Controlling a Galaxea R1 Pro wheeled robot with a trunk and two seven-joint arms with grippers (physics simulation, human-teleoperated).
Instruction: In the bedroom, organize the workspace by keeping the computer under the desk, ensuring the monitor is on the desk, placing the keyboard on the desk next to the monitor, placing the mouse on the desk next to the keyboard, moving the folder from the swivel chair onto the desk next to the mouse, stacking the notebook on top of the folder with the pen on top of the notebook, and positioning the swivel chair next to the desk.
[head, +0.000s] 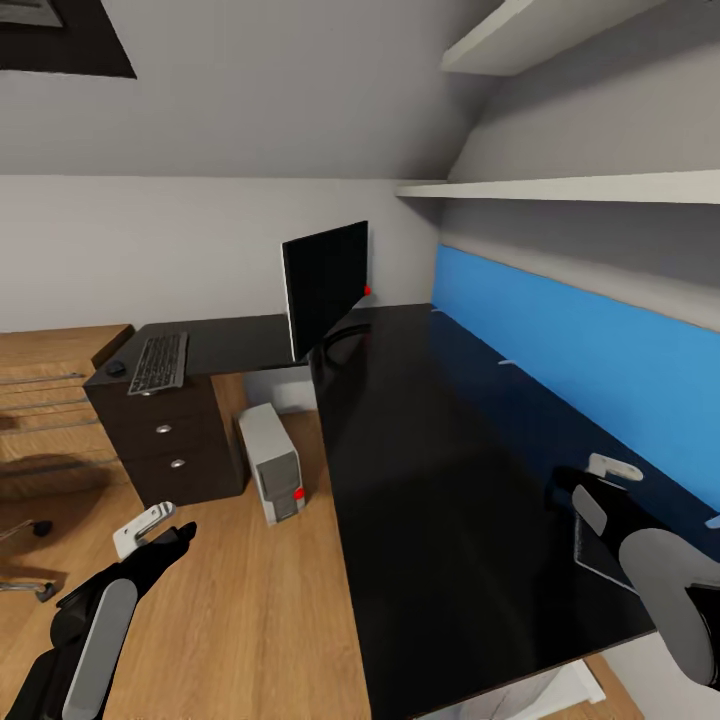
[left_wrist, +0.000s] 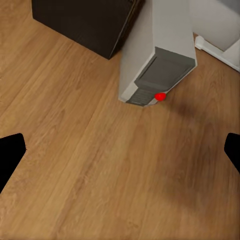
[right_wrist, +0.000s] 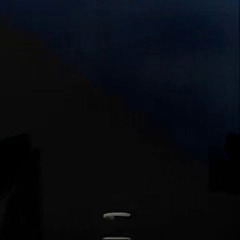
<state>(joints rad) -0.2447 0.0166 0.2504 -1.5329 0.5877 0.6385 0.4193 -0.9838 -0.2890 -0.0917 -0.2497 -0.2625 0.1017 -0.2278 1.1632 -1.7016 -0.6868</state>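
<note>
A long L-shaped desk (head: 440, 470) with a glossy black top runs along a blue wall panel (head: 580, 340) in the attic bedroom, seen from the robot's head camera. The monitor (head: 325, 285) stands at the inner corner of the desk, where the two wings meet, its black screen turned at an angle and a small red dot showing at one lower corner. The keyboard (head: 160, 362) lies near the far end of the shorter wing, with the mouse (head: 117, 368) just beside it at that end's edge, above the dark drawers (head: 170, 435) with their round silver knobs. The computer (head: 272, 465), a pale grey tower with a red light on its front, stands on the oak plank floor (head: 250, 600) under the desk, just beside the drawers; the left wrist camera looks down on it (left_wrist: 157, 55) from above. The left gripper (head: 160, 530) hangs over the floor in front of the drawers, its fingers (left_wrist: 11, 152) spread wide and holding nothing. The right gripper (head: 600, 480) hovers over the long wing near the edge along the blue panel; whether its fingers are apart or closed cannot be told, as its wrist camera gives only a dark, murky view of the desk top (right_wrist: 120, 125).
</note>
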